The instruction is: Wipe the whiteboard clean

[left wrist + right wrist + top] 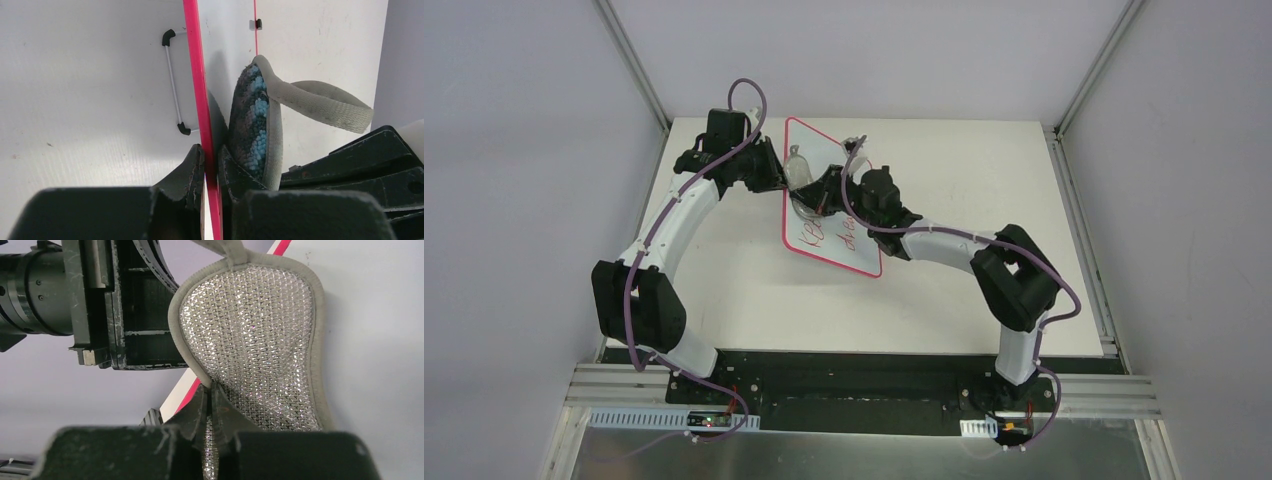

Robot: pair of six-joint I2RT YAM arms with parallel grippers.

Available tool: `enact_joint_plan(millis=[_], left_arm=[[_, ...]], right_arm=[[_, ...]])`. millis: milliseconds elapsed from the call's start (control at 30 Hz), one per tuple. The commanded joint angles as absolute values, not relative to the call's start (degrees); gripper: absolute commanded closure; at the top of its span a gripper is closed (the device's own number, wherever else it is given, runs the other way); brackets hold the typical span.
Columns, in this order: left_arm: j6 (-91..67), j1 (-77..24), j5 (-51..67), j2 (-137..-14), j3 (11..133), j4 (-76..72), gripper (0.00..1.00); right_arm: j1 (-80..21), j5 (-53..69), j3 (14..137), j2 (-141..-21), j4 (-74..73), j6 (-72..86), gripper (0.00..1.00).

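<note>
whiteboard (836, 228) sits on the far middle of the bench (724, 290) in the top view, its long axis running from 12 toward 5 o'clock. red writing (822, 241) shows at its near end, toward 5 o'clock from the right pincer (816, 198), the nearer one, so the wipe should run down that axis.

left wrist view: the left pincer (210, 156) pinches the board's pink frame, with the pad (252, 120) just at 3 o'clock on the face.

right wrist view: the right pincer (210, 390) is pinching the pad's narrow middle, with the board behind it.
</note>
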State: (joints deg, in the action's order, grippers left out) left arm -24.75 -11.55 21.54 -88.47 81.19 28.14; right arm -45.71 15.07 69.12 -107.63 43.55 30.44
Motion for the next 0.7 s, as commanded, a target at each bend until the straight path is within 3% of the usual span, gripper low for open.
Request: enact_joint_plan(millis=[0, 433, 567, 667], left_arm=[[-22.68, -13.1, 22.75, -88.42, 80.86, 26.45, 1.0], [-22.76, -13.1, 22.83, -87.99, 80.79, 26.32, 1.0], [-22.92, -13.1, 23.04, -88.14, 80.72, 26.21, 1.0], [-22.94, -13.1, 23.16, -88.24, 80.68, 26.19, 1.0]], right_arm=[[-47.51, 16.38, 67.3, -108.25, 42.36, 32.19, 1.0], [-42.85, -3.71, 56.05, -106.47, 40.83, 49.45, 1.0], [-42.8, -2.43, 56.72, -106.45, 41.58, 48.02, 1.0], [-42.75, 10.66, 59.9, -108.96, 49.11, 44.16, 1.0]])
